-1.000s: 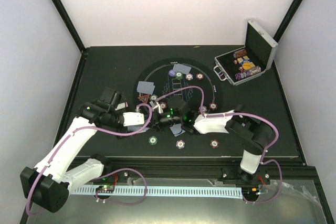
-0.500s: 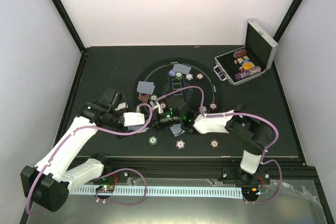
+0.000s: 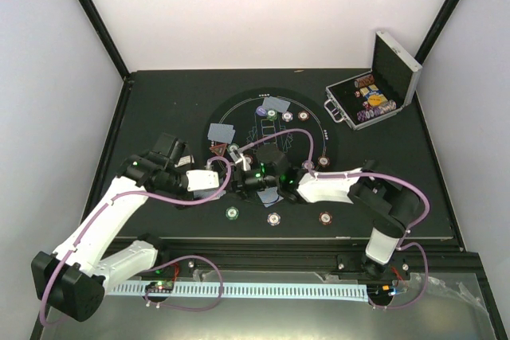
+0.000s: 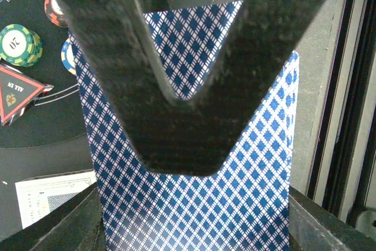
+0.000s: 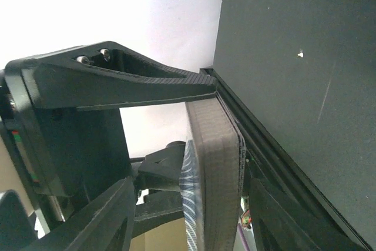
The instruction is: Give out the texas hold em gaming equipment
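Deck (image 4: pixel 194 216): blue-diamond backs, held over the mat (image 3: pixel 239 111) toward its 6 o'clock, where the two arms meet. Left pincer (image 4: pixel 179 151): fingers closed flat on the deck and clamping it, with the card back filling the wrist view. Right pincer (image 5: pixel 170 136): jaws standing apart with the deck standing between them and nothing gripped. From this wrist the deck is seen edge-on at the fingertips, its top corner just under the upper finger (image 5: pixel 147 83) (whether they touch cannot be told). On the mat, in the left wrist view, at 9 to 10 o'clock of the deck: green chip (image 4: pixel 20 44), red chip (image 4: pixel 53 10), and red triangle (image 4: pixel 17 92) lettered ALL IN. A second deck (image 4: pixel 56 195) lies at 8 o'clock. In the top view, three chips (image 3: pixel 273 218) sit in a row just off the mat's 6 o'clock edge, and cards (image 3: pixel 221 130) lie at its 10 and 12 o'clock. Case (image 3: pixel 394 61): lid up, at 2 o'clock of the table (image 3: pixel 159 117), with chips inside.
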You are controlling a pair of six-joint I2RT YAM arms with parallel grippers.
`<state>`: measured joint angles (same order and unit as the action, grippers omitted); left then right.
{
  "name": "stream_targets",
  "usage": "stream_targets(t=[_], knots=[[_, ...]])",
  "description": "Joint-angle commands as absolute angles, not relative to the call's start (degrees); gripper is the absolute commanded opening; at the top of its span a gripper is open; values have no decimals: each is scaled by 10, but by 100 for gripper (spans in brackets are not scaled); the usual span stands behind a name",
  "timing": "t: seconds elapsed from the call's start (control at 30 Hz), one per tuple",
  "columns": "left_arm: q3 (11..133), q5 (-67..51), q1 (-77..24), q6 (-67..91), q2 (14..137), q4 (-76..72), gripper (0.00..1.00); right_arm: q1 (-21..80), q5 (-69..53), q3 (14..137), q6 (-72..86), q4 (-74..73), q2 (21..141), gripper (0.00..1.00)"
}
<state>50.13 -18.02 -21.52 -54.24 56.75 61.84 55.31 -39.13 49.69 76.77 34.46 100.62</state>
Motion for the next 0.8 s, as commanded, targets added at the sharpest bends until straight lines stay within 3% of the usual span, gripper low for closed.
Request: stream_targets(t=[0.0, 0.47, 0.77], knots=[[519, -176, -219, -541, 562, 621, 1, 547, -383, 492, 744, 319, 981, 58], [529, -181, -219, -547, 561, 625, 1, 562, -400, 533, 746, 306, 1035, 59], [526, -174, -219, -546, 553, 628, 2, 534, -398, 483, 740, 313, 1016, 52]])
